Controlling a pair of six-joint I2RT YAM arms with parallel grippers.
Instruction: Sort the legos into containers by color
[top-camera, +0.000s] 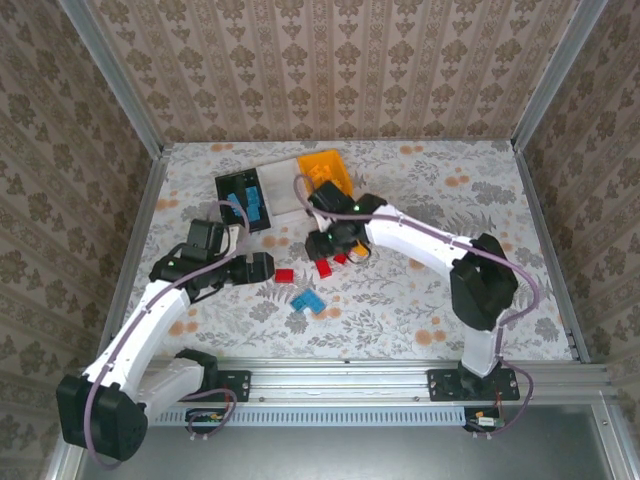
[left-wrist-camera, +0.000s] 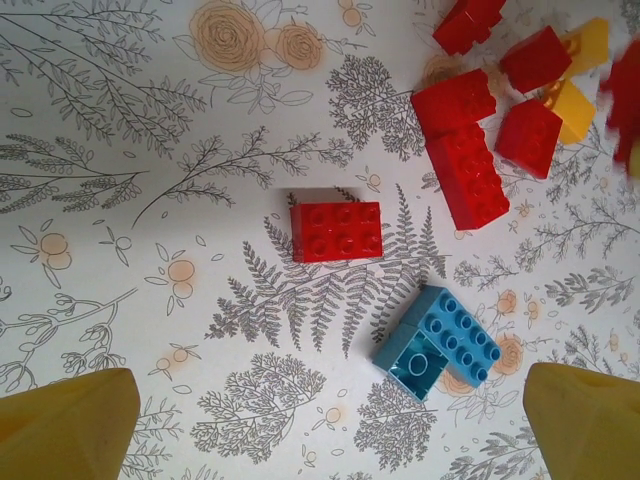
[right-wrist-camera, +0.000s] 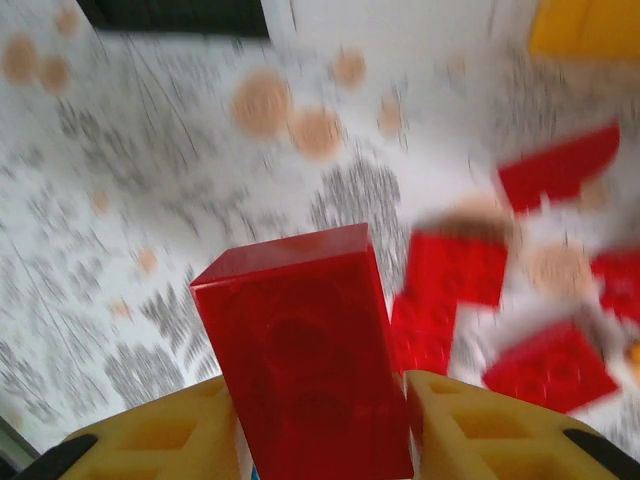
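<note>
My right gripper (right-wrist-camera: 320, 430) is shut on a red lego (right-wrist-camera: 310, 350) and holds it above a blurred heap of red legos (right-wrist-camera: 455, 270). From above, that gripper (top-camera: 335, 248) hangs over the heap in front of the containers. The black bin (top-camera: 228, 184) holds light blue legos (top-camera: 250, 200). The white bin (top-camera: 285, 182) and the orange-yellow bin (top-camera: 325, 172) stand to its right. My left gripper (left-wrist-camera: 325, 430) is open, its fingers (left-wrist-camera: 70, 425) wide apart above the cloth. A single red lego (left-wrist-camera: 336, 231) and two joined light blue legos (left-wrist-camera: 440, 340) lie ahead of it.
More red legos (left-wrist-camera: 465, 150) and yellow ones (left-wrist-camera: 575, 105) lie in a cluster at the upper right of the left wrist view. The floral cloth (top-camera: 420, 300) covers the table, with papered walls on three sides and a metal rail (top-camera: 350, 385) at the near edge.
</note>
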